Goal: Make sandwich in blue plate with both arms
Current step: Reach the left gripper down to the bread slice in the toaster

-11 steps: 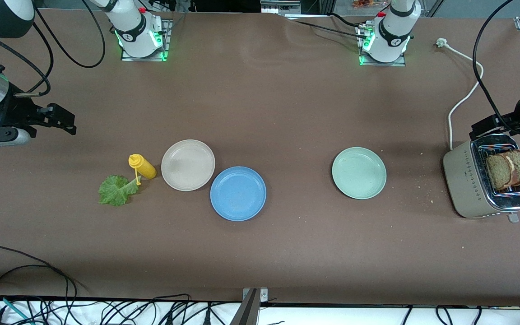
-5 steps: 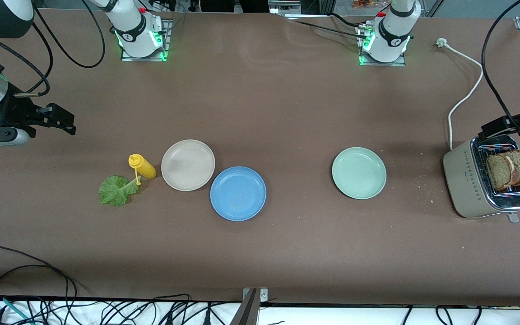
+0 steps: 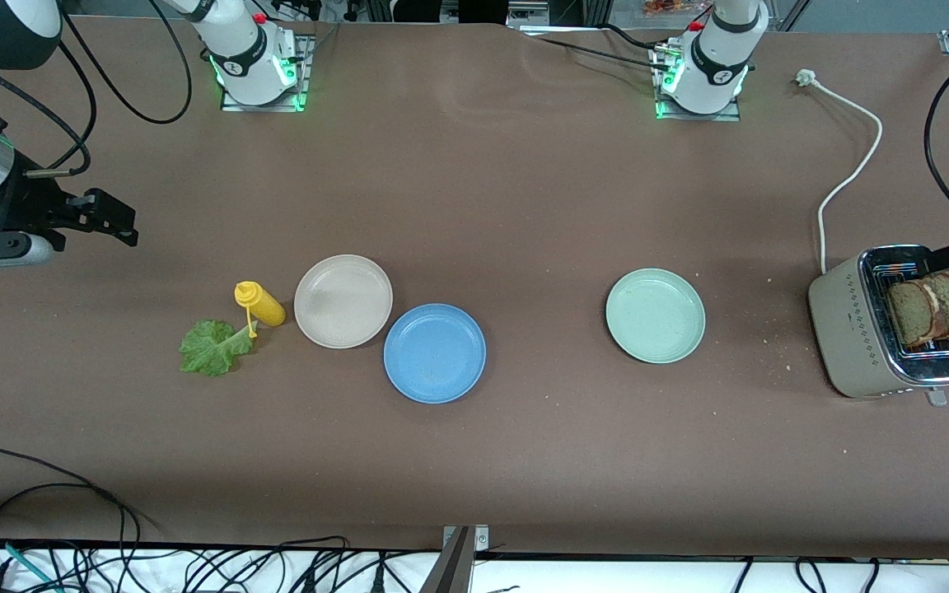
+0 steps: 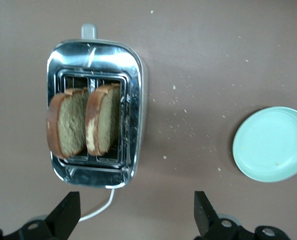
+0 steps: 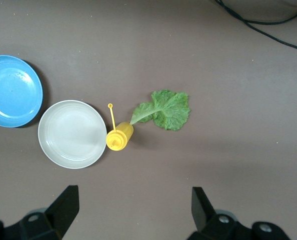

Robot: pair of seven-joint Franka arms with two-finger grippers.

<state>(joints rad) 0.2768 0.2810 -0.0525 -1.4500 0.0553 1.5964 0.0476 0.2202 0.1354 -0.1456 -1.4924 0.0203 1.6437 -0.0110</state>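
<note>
Item: bread slices (image 4: 83,122) standing in toaster (image 4: 96,172), awaiting pickup; my left gripper (image 4: 136,215) is hovering above, fingers spread. Right gripper (image 5: 133,212) is waiting released over lettuce (image 5: 163,110); blue plate (image 3: 434,353) empty.

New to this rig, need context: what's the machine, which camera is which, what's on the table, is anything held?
Two white robot arms are bolted along one table edge. The wide picture looks down from across the table; the other two come from cameras on each arm's wrist.

On the table: a blue plate close beside a beige plate, a yellow bottle, a lettuce leaf, a green plate, and a toaster with two bread slices standing in its slots.

The left end effector hangs open over the toaster. The right end effector hangs open over the lettuce end. Neither holds anything.
</note>
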